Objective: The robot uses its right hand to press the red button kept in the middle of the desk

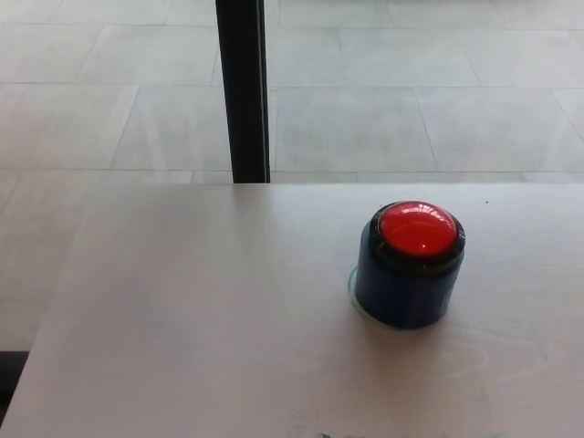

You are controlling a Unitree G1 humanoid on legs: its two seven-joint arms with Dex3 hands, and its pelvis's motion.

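Sat untouched on the pale wood-grain counter (182,328): glossy domed red button (417,228) atop dark-blue cylindrical housing (401,292); neither hand visible

Pale wooden desk (182,310), grey tiled floor (411,100) beyond, black upright post (243,91)

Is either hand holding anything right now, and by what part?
Nothing held that shows: neither hand is in view. The red button sits untouched on the desk.
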